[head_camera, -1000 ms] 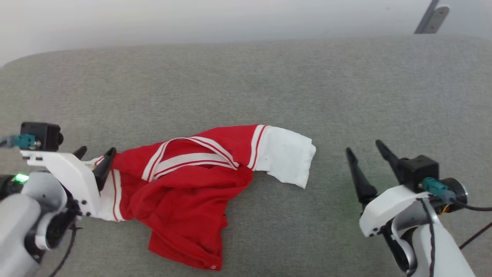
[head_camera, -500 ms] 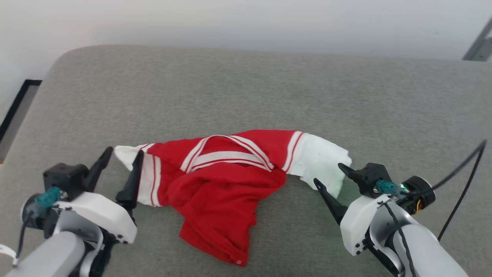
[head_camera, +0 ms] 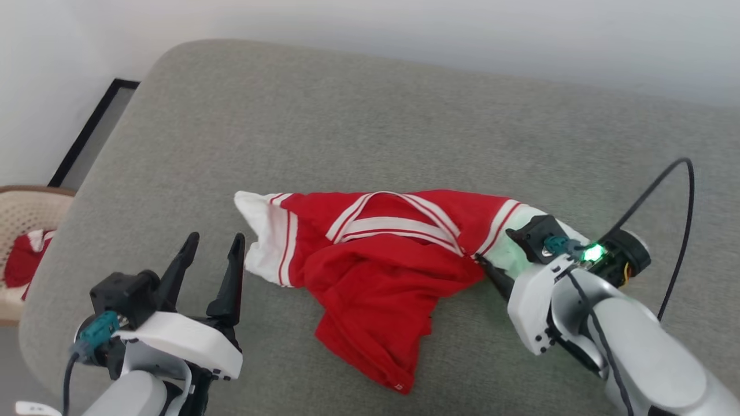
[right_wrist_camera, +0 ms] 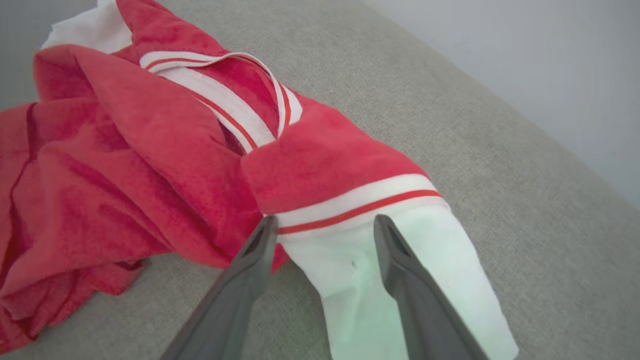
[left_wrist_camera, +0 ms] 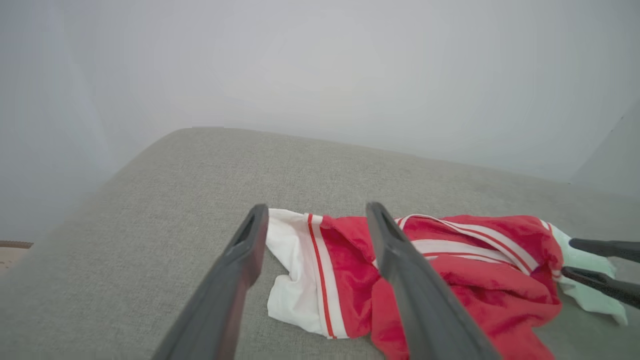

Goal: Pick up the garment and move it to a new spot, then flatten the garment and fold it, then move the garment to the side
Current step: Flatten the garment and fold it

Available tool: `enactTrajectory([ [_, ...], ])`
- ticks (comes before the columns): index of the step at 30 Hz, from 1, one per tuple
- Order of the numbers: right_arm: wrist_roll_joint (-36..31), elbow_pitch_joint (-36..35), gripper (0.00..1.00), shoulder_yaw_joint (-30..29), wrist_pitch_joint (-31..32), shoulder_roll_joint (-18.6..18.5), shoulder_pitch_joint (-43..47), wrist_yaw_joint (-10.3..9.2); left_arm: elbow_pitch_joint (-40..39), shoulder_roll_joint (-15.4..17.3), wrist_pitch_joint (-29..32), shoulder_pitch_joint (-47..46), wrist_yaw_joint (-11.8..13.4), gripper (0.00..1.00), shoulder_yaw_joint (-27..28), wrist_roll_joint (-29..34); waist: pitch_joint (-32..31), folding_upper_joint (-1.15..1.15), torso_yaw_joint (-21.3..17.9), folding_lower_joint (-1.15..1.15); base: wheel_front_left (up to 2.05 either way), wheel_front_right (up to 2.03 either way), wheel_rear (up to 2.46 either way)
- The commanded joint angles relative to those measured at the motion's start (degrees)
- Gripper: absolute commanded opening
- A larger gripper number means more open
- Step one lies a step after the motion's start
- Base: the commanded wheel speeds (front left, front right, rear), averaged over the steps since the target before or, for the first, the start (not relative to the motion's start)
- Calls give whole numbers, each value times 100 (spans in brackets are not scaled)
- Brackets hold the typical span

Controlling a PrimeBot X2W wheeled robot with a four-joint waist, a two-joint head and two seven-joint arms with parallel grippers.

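We seem at the pick-up: the garment [head_camera: 376, 271] lies crumpled on the grey cushion [head_camera: 347, 115], right gripper [right_wrist_camera: 326, 220] wide astride one white sleeve [right_wrist_camera: 400, 280], left gripper [head_camera: 215, 237] (also wide) just beside the other; next, right alone closes, left stays open.

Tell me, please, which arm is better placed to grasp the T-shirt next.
Right: the right end effector, open, straddles one white sleeve of the T-shirt; the left end effector, also open, sits short of the other sleeve.
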Motion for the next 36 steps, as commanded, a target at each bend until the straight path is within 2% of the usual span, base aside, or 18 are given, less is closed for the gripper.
enactTrajectory([
  [1, 7, 91, 0, 27, 56, -51, -145, -2, -24, -105, -36, 129, -57, 100, 130, 154, 75, 0, 127, 0, 0, 0, 0],
  [8, 164, 295, 0, -198, 243, -72, -421, -2, -78, -541, -35, 444, -328, 100, 648, 530, 186, 0, 321, 0, 0, 0, 0],
  [16, 89, 582, 0, -578, 380, -291, -1025, -2, -1, -968, -34, 574, -723, 100, 921, 890, 331, 0, 540, 0, 0, 0, 0],
  [24, 207, 722, 0, -513, 384, -349, -1273, -2, 134, -1242, -35, 614, -965, 100, 1078, 1179, 363, 0, 680, 0, 0, 0, 0],
  [30, 552, 304, 0, -139, 842, -494, -1031, -2, 178, -1383, -35, 732, -1114, 100, 1295, 1303, 316, 0, 678, 0, 0, 0, 0],
  [32, 713, 22, 40, -5, 1057, -606, -935, -2, 185, -1417, -35, 750, -1162, 100, 1359, 1343, 301, 0, 666, 0, 0, 0, 0],
  [33, 790, -132, 68, 44, 1159, -657, -877, -2, 187, -1435, -35, 766, -1174, 100, 1387, 1361, 296, 0, 662, 0, 0, 0, 0],
  [34, 843, -273, 100, 85, 1268, -719, -815, -2, 188, -1450, -35, 783, -1198, 100, 1421, 1370, 294, 0, 658, 0, 0, 0, 0],
  [36, 970, -569, 100, 122, 1514, -824, -665, -2, 189, -1474, -35, 827, -1229, 100, 1468, 1403, 287, 0, 653, 0, 0, 0, 0],
])
